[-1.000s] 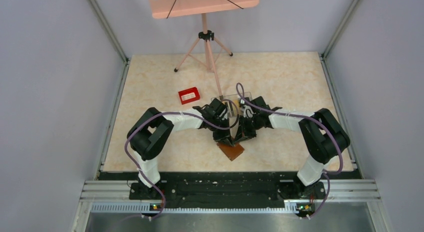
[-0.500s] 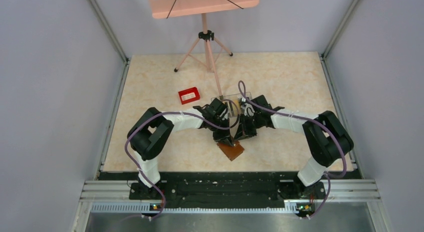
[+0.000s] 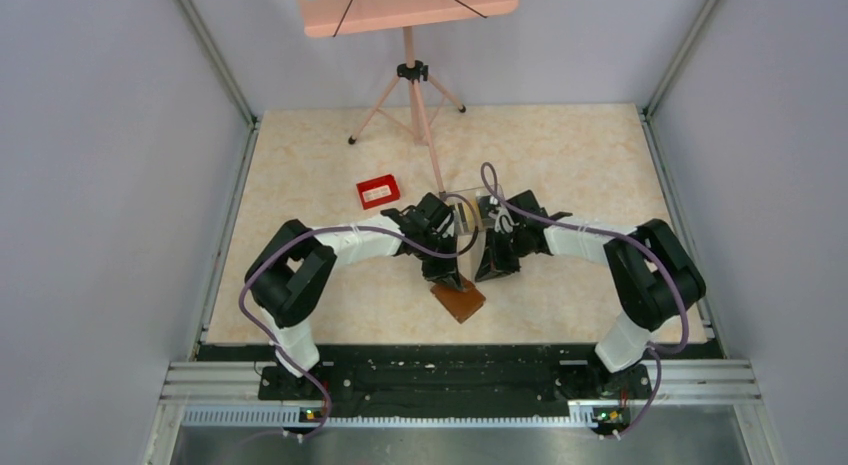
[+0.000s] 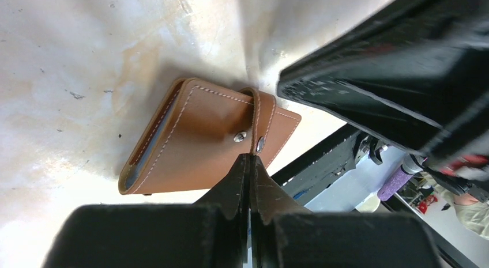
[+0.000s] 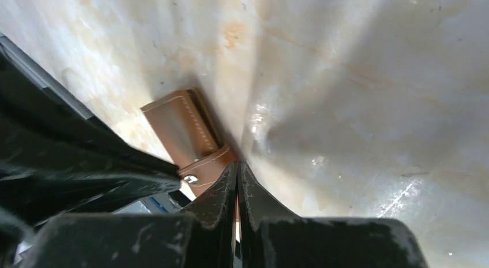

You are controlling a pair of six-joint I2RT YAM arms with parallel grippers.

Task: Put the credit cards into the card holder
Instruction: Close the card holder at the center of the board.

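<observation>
The card holder (image 3: pixel 459 300) lies folded on the table, orange-tan face up; in the left wrist view the card holder (image 4: pixel 196 141) has its strap (image 4: pixel 264 115) standing off the body beside a metal stud. My left gripper (image 4: pixel 249 157) is shut, its tips pinching the strap's end by the snap; from above, the left gripper (image 3: pixel 451 282) sits at the holder's far edge. My right gripper (image 5: pixel 237 163) is shut with nothing in it, just right of the holder (image 5: pixel 179 124). A blue edge (image 4: pixel 141 173), like a credit card's, shows inside the holder; other credit cards are hidden.
A clear plastic box (image 3: pixel 470 213) stands just behind both wrists. A small red tray (image 3: pixel 378 192) lies to the back left. A pink tripod (image 3: pixel 410 95) stands at the back, one leg reaching toward the box. The table's black front rail (image 3: pixel 440 370) is close in front of the holder.
The right gripper has drawn back to the right, away from the left one. The left jaws have closed fully at the strap. The holder has shifted slightly left.
</observation>
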